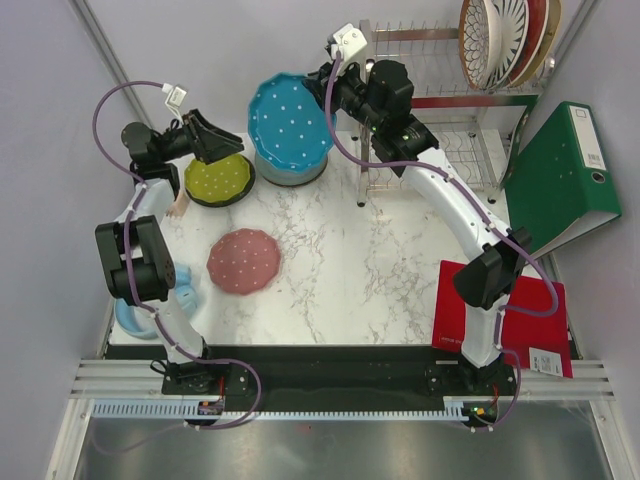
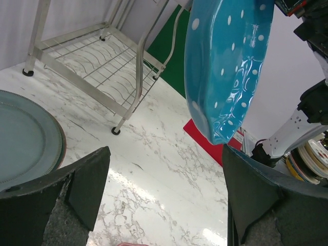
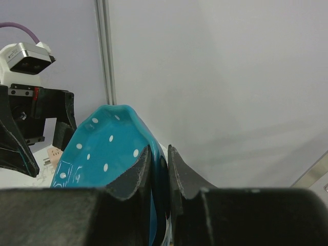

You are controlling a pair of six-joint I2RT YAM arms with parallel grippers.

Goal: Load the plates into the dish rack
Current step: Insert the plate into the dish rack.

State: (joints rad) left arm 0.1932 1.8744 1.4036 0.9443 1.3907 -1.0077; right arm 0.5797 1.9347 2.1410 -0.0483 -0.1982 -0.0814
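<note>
In the top view, we judge the main risk to be a knock. The right gripper [image 1: 333,92] pinches the teal plate [image 1: 290,122] by its rim alone, raised near the far edge of the desk, just left of the dish rack [image 1: 440,110]. Swinging it across could catch the rack's tubular frame or the racked plates [image 1: 497,40] standing on the top tier. The teal plate hangs over a grey-blue plate [image 1: 292,172], so a slip would drop it there. The left gripper [image 1: 208,140] hovers over the lime plate [image 1: 220,181] toward the far left corner, and the pink plate [image 1: 244,261] lies nearer the front edge.

In the left wrist view, the left gripper's jaws stand wide apart with nothing between them. The teal plate [image 2: 229,66] is steeply tilted, glossy and dotted with white. We think the glaze makes it slippery. The dish rack [image 2: 102,59] shows free wire slots on its lower tier.

In the right wrist view, the fingers [image 3: 134,174] are clamped on the wavy rim of the teal plate [image 3: 97,154]. The bite looks narrow, so we think the plate could pivot in it.
</note>
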